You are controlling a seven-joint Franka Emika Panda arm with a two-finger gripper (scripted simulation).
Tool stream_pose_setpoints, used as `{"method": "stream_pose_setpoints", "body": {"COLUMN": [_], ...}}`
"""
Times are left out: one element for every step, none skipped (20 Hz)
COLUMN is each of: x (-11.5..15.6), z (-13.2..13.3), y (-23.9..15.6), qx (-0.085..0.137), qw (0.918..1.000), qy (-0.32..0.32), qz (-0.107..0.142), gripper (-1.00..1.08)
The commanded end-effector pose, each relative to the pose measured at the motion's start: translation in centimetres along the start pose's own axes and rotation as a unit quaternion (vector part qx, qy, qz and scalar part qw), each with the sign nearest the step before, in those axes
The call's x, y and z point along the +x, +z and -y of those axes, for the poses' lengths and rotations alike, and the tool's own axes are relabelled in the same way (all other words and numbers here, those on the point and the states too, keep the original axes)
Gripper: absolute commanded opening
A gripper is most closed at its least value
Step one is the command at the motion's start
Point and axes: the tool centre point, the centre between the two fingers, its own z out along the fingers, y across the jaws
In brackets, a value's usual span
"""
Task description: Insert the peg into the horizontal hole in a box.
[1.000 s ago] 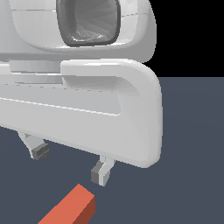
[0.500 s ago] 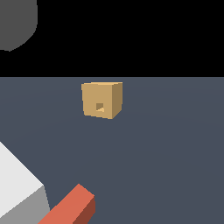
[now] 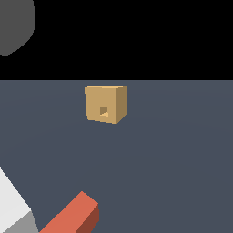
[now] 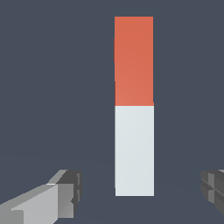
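Two fingers (image 4: pixel 61 199) of the hand (image 4: pixel 140 192) spread wide astride the peg (image 4: pixel 134 61), box (image 3: pixel 106 103) well apart at twelve o'clock.

I can read no text, label, brand, number or sign in either view. All surfaces I see are plain.

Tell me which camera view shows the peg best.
The wrist view. It shows the whole peg lying on the floor, one half red-orange, the other white, with the open gripper straddling the white end without touching it. The exterior view shows only the red-orange end.
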Motion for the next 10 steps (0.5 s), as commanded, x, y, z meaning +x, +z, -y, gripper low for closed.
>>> {"method": "stream_pose_setpoints", "body": {"x": [0.0,0.0,0.0,0.0,0.0,0.1,0.1,0.1,0.1,0.1], "z": [0.0,0.0,0.1,0.1,0.1,0.1,0.1,0.1,0.1,0.1], "y": [0.4,0.7,1.1,1.5,2.0,2.5,3.0,3.5,3.9,4.2], "qx": [0.000,0.000,0.000,0.000,0.000,0.000,0.000,0.000,0.000,0.000], "qw": [1.0000,1.0000,1.0000,1.0000,1.0000,1.0000,1.0000,1.0000,1.0000,1.0000], "qy": [0.000,0.000,0.000,0.000,0.000,0.000,0.000,0.000,-0.001,-0.001], "qz": [0.000,0.000,0.000,0.000,0.000,0.000,0.000,0.000,0.000,0.000], "gripper": [1.00,1.00,1.00,1.00,1.00,1.00,1.00,1.00,1.00,1.00]}}
